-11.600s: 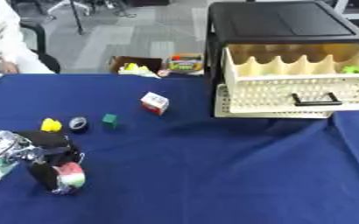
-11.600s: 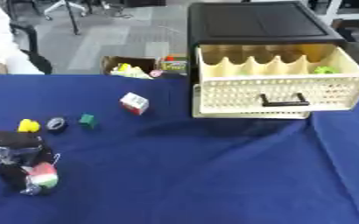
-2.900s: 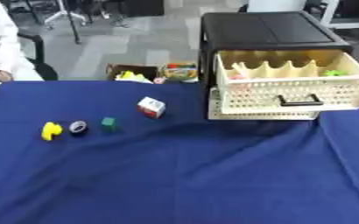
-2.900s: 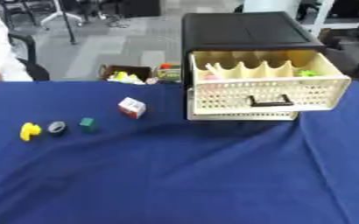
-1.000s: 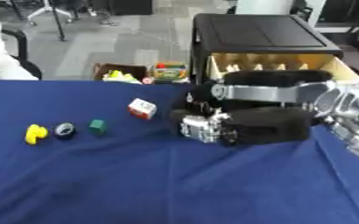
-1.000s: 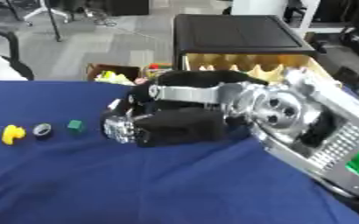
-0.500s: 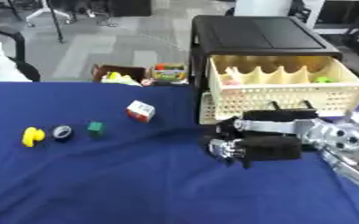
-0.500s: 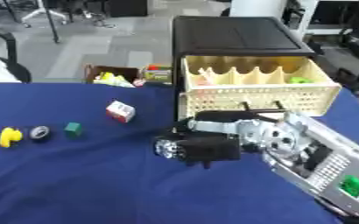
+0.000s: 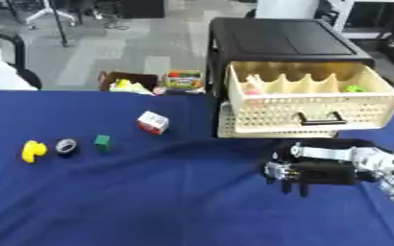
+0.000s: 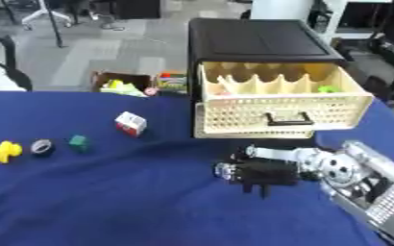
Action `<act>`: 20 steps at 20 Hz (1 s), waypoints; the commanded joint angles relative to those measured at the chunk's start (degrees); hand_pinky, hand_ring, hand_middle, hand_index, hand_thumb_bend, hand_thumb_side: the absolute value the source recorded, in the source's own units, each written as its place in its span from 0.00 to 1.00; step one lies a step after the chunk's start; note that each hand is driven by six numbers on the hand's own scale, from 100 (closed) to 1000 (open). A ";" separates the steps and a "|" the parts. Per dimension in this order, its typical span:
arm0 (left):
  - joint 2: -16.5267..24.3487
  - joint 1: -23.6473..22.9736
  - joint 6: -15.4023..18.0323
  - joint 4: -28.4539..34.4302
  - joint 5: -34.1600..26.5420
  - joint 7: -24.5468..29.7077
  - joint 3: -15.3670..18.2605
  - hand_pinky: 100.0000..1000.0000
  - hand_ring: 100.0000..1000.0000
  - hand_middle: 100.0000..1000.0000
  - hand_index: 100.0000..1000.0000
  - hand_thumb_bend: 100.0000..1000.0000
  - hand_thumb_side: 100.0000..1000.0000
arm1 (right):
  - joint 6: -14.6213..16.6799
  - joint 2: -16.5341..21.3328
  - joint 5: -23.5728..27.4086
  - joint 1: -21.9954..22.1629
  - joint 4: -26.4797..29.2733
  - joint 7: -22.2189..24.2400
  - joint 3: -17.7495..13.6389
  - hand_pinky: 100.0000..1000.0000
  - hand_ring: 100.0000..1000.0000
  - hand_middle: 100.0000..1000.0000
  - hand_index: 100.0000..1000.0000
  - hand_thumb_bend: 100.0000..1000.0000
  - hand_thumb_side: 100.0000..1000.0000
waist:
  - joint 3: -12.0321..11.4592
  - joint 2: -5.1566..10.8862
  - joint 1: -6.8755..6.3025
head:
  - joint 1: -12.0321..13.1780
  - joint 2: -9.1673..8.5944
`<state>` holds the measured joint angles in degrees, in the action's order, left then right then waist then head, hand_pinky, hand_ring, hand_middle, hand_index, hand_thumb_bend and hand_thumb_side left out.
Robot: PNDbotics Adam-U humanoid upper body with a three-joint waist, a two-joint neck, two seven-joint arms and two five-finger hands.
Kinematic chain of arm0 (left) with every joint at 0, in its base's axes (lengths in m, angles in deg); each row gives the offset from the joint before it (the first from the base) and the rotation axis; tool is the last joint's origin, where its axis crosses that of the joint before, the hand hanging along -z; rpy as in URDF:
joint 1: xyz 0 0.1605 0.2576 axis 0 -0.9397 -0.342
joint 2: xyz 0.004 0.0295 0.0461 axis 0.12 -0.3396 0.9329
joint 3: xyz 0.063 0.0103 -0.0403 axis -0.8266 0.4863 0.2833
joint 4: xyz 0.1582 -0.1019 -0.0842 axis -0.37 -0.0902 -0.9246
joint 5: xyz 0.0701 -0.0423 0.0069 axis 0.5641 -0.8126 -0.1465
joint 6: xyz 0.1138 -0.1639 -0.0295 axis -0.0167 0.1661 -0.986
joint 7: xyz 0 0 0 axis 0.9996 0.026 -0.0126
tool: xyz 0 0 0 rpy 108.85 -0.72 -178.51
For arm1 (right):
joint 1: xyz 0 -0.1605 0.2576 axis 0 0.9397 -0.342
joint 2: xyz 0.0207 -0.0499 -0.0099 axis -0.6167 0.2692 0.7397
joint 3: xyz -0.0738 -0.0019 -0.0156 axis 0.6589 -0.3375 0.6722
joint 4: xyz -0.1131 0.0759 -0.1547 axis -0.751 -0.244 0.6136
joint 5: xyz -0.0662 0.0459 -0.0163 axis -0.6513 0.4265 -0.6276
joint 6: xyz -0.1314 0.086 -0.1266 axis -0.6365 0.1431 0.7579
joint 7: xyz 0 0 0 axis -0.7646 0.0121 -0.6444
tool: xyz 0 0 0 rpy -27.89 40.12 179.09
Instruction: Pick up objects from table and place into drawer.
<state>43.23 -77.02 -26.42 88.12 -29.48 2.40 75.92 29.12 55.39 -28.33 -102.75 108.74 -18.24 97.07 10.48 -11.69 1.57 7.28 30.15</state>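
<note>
Left eye view shows my right hand [image 9: 311, 173] low over the blue surface [image 9: 150, 202], in front of the open drawer [image 9: 314, 103] and below its handle; a second ago it reached much further left, toward the small white and red block [image 9: 153, 122], so it has pulled back to the right. Its fingers [image 9: 294, 186] point down and look open, and I see nothing between them, so I judge it open and empty. My left hand is not in view. The drawer is pulled out of the black cabinet [image 9: 280, 41], with a green piece [image 9: 352, 88] and something pinkish [image 9: 252, 89] already in its compartments. Four things are left on the surface, well apart from the drawer: the block, a green cube [image 9: 103, 141], a grey ring [image 9: 66, 145] and a yellow piece [image 9: 33, 151]. I read that reach as coming back without a pick, so the block is probably my next target.
</note>
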 commanded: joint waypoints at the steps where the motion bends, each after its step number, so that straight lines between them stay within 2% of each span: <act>1: 0.67 0.20 -0.28 1.02 0.26 0.00 0.80 0.43 0.49 0.48 0.83 0.14 0.82 | -15.91 2.14 -2.36 -0.70 -0.10 15.70 -2.26 0.46 0.61 0.65 0.84 0.00 1.00 | 0.04 0.68 -0.05 | 0.14 -0.33; 5: 0.01 0.14 -0.65 1.02 0.24 0.34 0.71 0.43 0.49 0.48 0.83 0.13 0.82 | -15.91 1.19 -9.38 -2.25 -1.07 14.77 -4.14 0.43 0.59 0.59 0.81 0.00 1.00 | -0.34 0.62 -0.05 | -0.05 -0.44; 9: -0.17 0.18 -0.68 1.02 0.21 0.55 0.76 0.44 0.49 0.48 0.83 0.14 0.82 | -15.91 -0.42 -15.69 -4.53 -2.70 15.46 -4.21 0.43 0.58 0.58 0.80 0.00 1.00 | -1.21 0.55 -0.10 | -0.39 -0.47; 15: -0.82 0.33 -0.71 1.02 0.16 0.77 0.85 0.44 0.48 0.48 0.83 0.13 0.82 | -15.91 -3.54 -18.80 -6.63 -9.90 15.73 -2.11 0.45 0.62 0.60 0.80 0.00 1.00 | -2.51 0.01 -0.24 | -1.51 -0.50; 20: -1.21 0.21 -0.47 1.02 0.22 0.66 1.15 0.44 0.48 0.48 0.83 0.13 0.82 | -15.91 -5.30 -20.72 -7.07 -17.42 15.74 -1.73 0.47 0.63 0.62 0.79 0.00 1.00 | -3.77 -0.47 -0.35 | -2.19 -0.45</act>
<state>41.20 -77.07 -27.08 88.12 -29.46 3.00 76.26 29.01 49.57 -48.25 -108.79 93.04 -18.35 95.81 6.72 -12.82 1.42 5.37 30.11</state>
